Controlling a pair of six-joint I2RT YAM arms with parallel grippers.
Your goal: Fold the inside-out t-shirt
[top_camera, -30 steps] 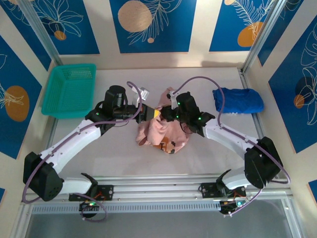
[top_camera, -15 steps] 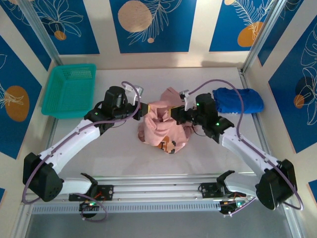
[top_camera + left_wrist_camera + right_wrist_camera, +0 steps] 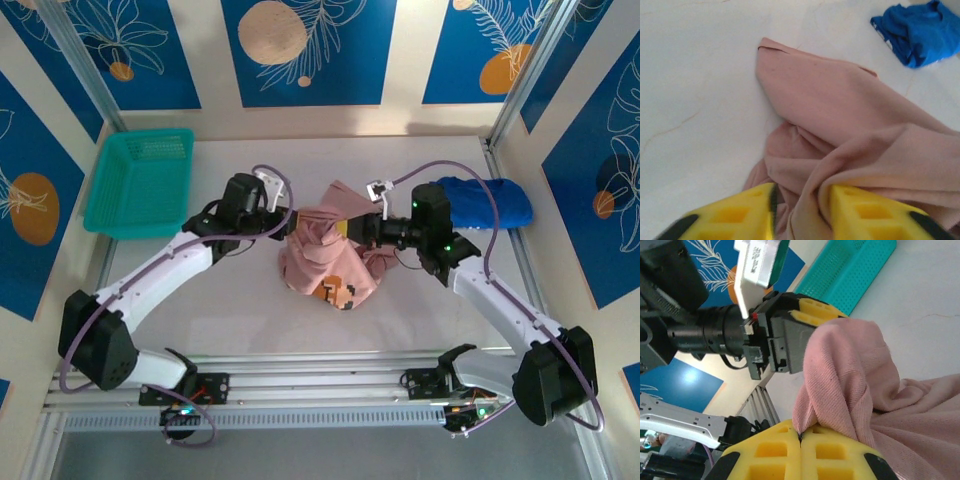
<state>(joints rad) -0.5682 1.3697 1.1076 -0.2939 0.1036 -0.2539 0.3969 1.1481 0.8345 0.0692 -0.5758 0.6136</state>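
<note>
Inside-out t-shirt [image 3: 325,262]: crumpled heap mid-table, at 8 o'clock from the blue garment [image 3: 482,202]. Right gripper [image 3: 800,437] is clenched on its top edge. Left gripper [image 3: 802,210] jaws are parted, a fold loose between them. No fold made; flattening and every fold remain, I'd say.

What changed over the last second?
The left gripper and right gripper drew apart, left going leftward, right rightward, stretching the t-shirt between them. The right pinches cloth; the left's jaws stand apart around a fold. The basket and blue garment stayed put.
</note>
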